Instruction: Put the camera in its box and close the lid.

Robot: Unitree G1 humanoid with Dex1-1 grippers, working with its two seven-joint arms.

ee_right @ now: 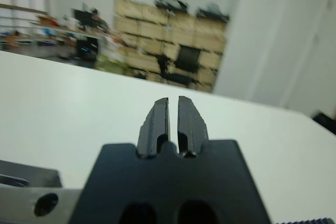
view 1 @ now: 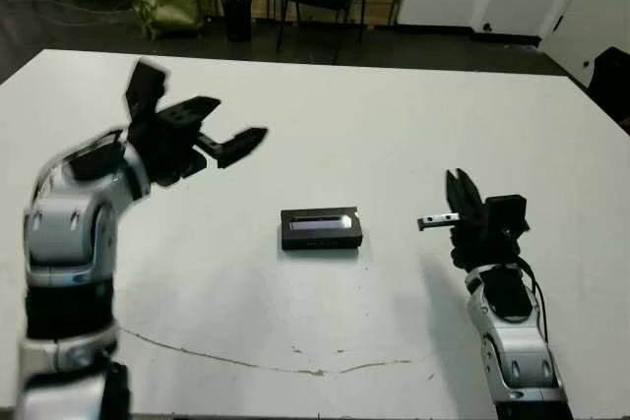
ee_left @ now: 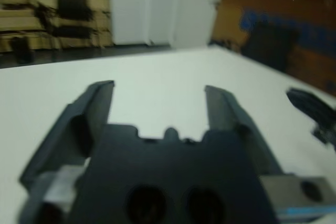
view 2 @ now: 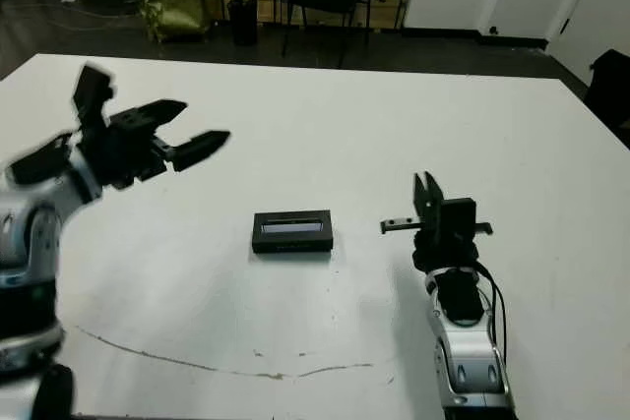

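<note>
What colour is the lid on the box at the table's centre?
The lid is black with a pale glossy stripe along its top; the left eye view shows it best.

The lid (view 1: 322, 228) sits on the box near the middle of the counter (view 1: 394, 125). The left hand (view 1: 202, 125) hangs above the counter, left and behind it. The right hand (view 1: 463, 206) stands to its right, well apart.

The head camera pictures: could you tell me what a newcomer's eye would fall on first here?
First, the lid, a flat black cover with a pale stripe, lying alone at the middle of the white table. Next, the left hand, raised above the table's left part with its fingers spread wide. Then the right hand, upright to the right of the lid, fingers shut and holding nothing.
</note>
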